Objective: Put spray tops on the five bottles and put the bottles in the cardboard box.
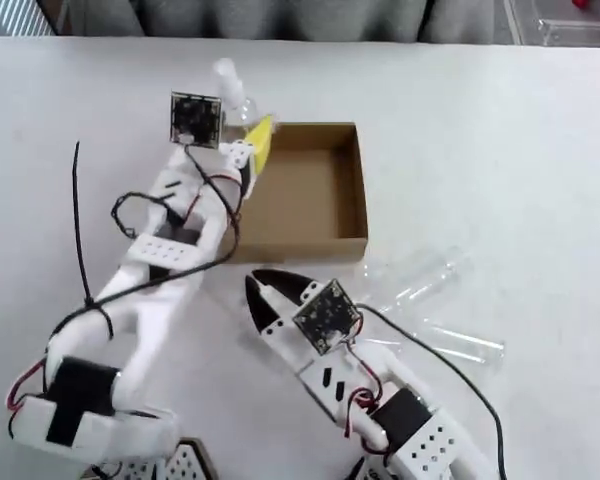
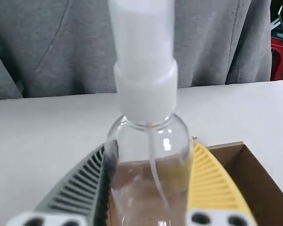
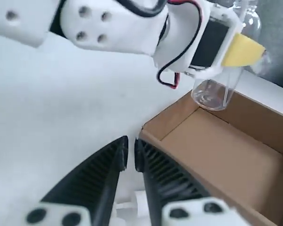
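While our left fingers [image 2: 214, 183] clasp the capped bottle [image 2: 148, 160] between them | our right fingers [image 3: 101, 172] sit clenched | cardboard box [image 3: 217, 150] just beyond their tips

Lab-style workbench, plain white table [image 1: 500, 120], grey fabric [image 2: 61, 42] backdrop, clear plastic case [image 1: 565, 25]

A flat white table [image 1: 500, 130] carries everything. An open, shallow, brown cardboard box [image 1: 310, 190] sits directly on it, its near corner [image 3: 148, 129] just beyond the tips of the right claw [image 1: 252, 282] and its far corner under the left claw [image 1: 244, 128]. Clear, capless plastic bottles [image 1: 420, 280] lie on their sides on the tabletop, off to the outer side of the right claw and behind its tips, near the box's corner. One more clear bottle [image 1: 462, 343] lies alone, farther back beside that arm's wrist. Their exact number is hard to tell.
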Tool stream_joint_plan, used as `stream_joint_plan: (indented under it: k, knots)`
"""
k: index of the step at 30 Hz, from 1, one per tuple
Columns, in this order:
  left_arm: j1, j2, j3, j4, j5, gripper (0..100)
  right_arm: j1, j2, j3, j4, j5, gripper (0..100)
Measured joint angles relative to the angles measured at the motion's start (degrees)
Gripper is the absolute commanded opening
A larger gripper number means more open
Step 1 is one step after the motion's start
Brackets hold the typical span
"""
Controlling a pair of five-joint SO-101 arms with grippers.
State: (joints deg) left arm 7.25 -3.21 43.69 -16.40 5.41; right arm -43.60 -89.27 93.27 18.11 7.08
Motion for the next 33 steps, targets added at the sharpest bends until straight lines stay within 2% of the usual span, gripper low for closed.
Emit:
stream_joint_plan:
  k: [6, 13, 15, 33]
  knots:
    - [-1.1, 8.2, -5.9, -0.5, 0.0, 2, 0.0, 0.0, 0.0, 0.0, 0.0, 1.7]
    - [-1.1, 15.1, -6.2, -15.2, 0.0, 2, 0.0, 0.0, 0.1, 0.0, 0.0, 1.7]
    - [-1.1, 16.9, -6.3, -16.7, 0.0, 2, 0.0, 0.0, 0.7, 0.0, 0.0, 1.7]
    - [-1.1, 25.7, -9.8, -17.7, 0.0, 3, 0.0, 0.0, 0.9, 0.0, 0.0, 1.7]
